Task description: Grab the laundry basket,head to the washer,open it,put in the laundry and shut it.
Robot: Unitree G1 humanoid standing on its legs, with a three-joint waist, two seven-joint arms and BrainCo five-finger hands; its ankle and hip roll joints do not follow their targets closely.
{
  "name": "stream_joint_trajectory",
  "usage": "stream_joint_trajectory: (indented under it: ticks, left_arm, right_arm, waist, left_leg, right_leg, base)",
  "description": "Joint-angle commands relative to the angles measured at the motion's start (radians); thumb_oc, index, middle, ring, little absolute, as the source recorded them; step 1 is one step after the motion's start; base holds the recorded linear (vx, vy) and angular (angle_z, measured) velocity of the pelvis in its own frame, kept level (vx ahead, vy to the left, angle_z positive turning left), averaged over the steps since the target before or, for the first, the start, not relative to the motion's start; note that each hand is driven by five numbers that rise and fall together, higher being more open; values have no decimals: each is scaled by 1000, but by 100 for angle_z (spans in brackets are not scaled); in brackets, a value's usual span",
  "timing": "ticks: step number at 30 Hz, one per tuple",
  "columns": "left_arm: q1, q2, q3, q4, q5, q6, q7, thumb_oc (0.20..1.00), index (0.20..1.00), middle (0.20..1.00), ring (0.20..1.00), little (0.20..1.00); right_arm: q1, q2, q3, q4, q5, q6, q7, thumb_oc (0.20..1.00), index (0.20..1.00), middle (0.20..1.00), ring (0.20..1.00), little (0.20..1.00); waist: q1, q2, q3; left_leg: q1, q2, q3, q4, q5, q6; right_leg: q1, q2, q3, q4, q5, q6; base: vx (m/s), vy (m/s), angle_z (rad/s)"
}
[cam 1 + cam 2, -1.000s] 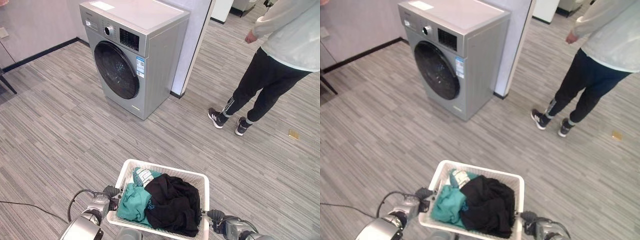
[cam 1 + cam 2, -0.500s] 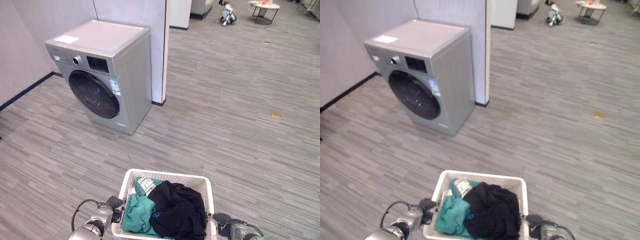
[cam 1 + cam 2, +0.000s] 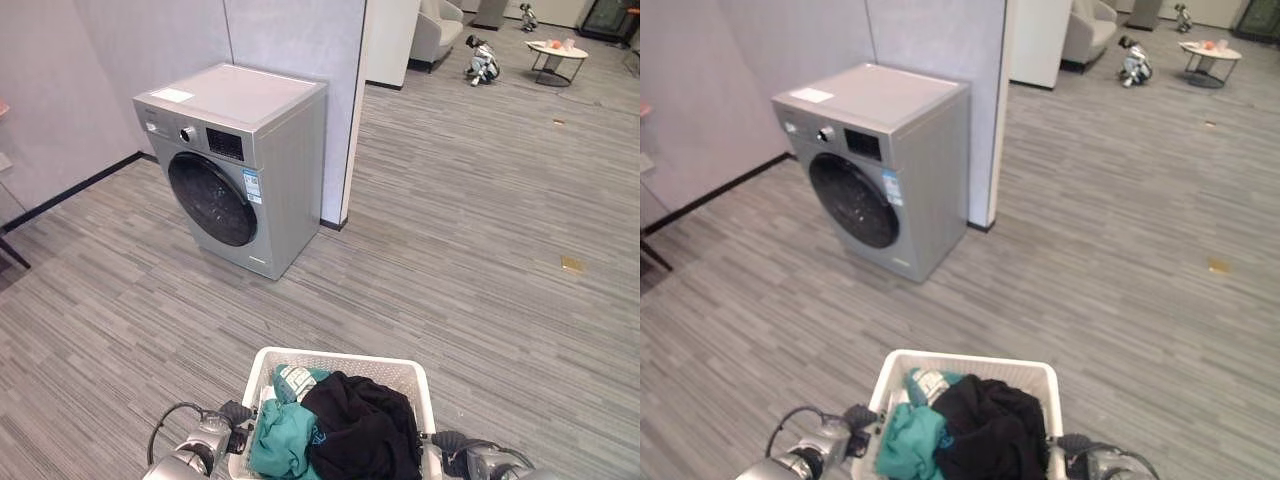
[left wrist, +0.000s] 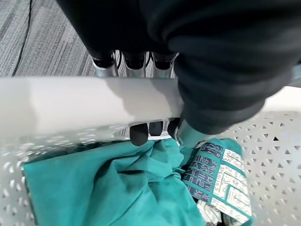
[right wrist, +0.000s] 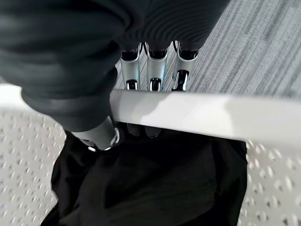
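Hands grip the basket [image 3: 408, 375] rim on either side: left hand [image 4: 141, 63] and right hand [image 5: 150, 70] both curled round it. Clothes [image 3: 345, 430] lie inside. Washer [image 3: 235, 165] stands well ahead, door closed. Basket is secured; approach, opening, loading and shutting remain.

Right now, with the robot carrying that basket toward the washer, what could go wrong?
The black garment lies loose inside the basket, so a jolt might tip it out. The left hand and right hand each curl only around the thin rim, a hold that could slip. The washer door looks shut, so the basket probably must be set down first.
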Motion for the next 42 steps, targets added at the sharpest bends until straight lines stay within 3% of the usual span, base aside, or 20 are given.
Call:
stream_joint_trajectory:
  ticks: [1,8,10,11,12,13,14,23,27,32,34,35,38,40,41,42]
  left_arm:
    - [-154,-20,-11,56,38,-9,-97,200,200,200,200,200]
    - [-318,18,-63,56,27,8,-92,200,200,200,200,200]
    - [-414,27,-82,55,3,12,-83,200,200,200,200,200]
    - [-446,30,-87,56,-2,13,-82,200,200,200,200,200]
    - [-446,30,-87,56,-2,13,-82,200,200,200,200,200]
    - [-496,44,-91,60,-20,19,-86,200,200,200,200,200]
    - [-506,47,-93,66,-21,20,-89,200,200,200,200,200]
    - [-586,112,-148,73,-63,36,-111,200,200,200,200,200]
    - [-611,127,-182,83,-56,38,-116,200,200,200,200,200]
    - [-602,127,-183,94,-43,39,-119,200,200,200,200,200]
    - [-596,123,-192,97,-29,39,-122,200,200,200,200,200]
    - [-596,123,-192,97,-29,39,-122,200,200,200,200,200]
    - [-603,115,-211,106,-11,46,-127,200,200,200,200,200]
    - [-621,116,-225,111,6,47,-131,200,200,200,200,200]
    - [-623,117,-226,112,10,51,-137,200,200,200,200,200]
    - [-628,116,-228,115,20,55,-142,200,200,200,200,200]
  right_arm:
    - [-97,-20,22,-6,26,8,-7,200,200,200,200,200]
    - [-270,-26,89,-36,31,27,-21,200,200,200,200,200]
    - [-366,-64,100,-38,55,36,-30,200,200,200,200,200]
    - [-397,-81,102,-36,66,39,-29,200,200,200,200,200]
    - [-397,-81,102,-36,66,39,-29,200,200,200,200,200]
    - [-457,-99,116,-26,73,52,-21,200,200,200,200,200]
    - [-472,-96,121,-18,71,57,-16,200,200,200,200,200]
    - [-611,-85,179,25,55,89,21,200,200,200,200,200]
    - [-629,-62,186,45,52,99,48,200,200,200,200,200]
    - [-621,-52,184,53,45,102,62,200,200,200,200,200]
    - [-610,-59,190,47,30,96,72,200,200,200,200,200]
    - [-610,-59,190,47,30,96,72,200,200,200,200,200]
    - [-601,-70,180,58,42,106,84,200,200,200,200,200]
    - [-602,-96,180,60,60,108,90,200,200,200,200,200]
    - [-602,-104,178,65,66,113,91,200,200,200,200,200]
    - [-605,-102,176,75,63,116,91,200,200,200,200,200]
  waist:
    - [16,-20,25]
    - [17,-24,70]
    - [-3,-25,97]
    - [-16,-22,104]
    - [-16,-22,104]
    - [-25,-17,110]
    - [-25,-14,109]
    - [-13,0,91]
    - [-3,10,84]
    - [1,14,86]
    - [1,22,93]
    - [1,21,92]
    - [-12,31,106]
    - [-37,35,108]
    - [-46,32,112]
    - [-44,34,112]
  left_leg:
    - [101,16,45,5,-71,-63]
    - [45,16,50,46,-51,-73]
    - [-16,28,149,104,-44,-73]
    - [-23,41,233,122,-45,-71]
    - [-23,41,233,122,-45,-71]
    - [-32,49,323,139,-50,-65]
    - [-29,47,328,133,-52,-63]
    - [38,16,317,35,-62,-29]
    - [80,-14,298,5,-87,1]
    - [92,-22,291,5,-105,15]
    - [109,-39,266,5,-119,36]
    - [109,-40,267,5,-119,36]
    - [138,-59,236,5,-136,59]
    - [145,-60,197,5,-131,54]
    - [155,-68,178,5,-131,52]
    - [157,-66,181,5,-133,46]
  right_leg:
    - [-49,-54,15,-51,135,86]
    - [-59,-56,-14,-51,141,80]
    - [-70,-76,-55,-50,152,83]
    - [-72,-85,-75,-47,156,86]
    - [-72,-85,-75,-47,156,86]
    - [-80,-92,-99,-39,159,88]
    - [-82,-92,-100,-38,158,88]
    - [-74,-92,-67,-9,130,93]
    - [-79,-124,-68,71,104,116]
    - [-102,-152,-65,151,95,131]
    - [-139,-185,-59,285,108,148]
    - [-141,-186,-59,287,107,148]
    - [-212,-217,-30,487,189,166]
    - [-275,-115,68,496,164,154]
    - [-289,-88,84,471,136,145]
    - [-291,-98,52,422,126,135]
  base:
    - [-9,-63,-1]
    - [-58,-25,16]
    - [-161,33,49]
    - [-67,22,38]
    - [-76,37,54]
    - [-35,37,54]
    - [-11,52,65]
    - [80,89,-4]
    - [108,184,1]
    - [55,140,-2]
    - [74,162,-2]
    - [72,124,3]
    - [131,154,19]
    - [147,36,69]
    - [166,-2,107]
    - [177,-2,84]
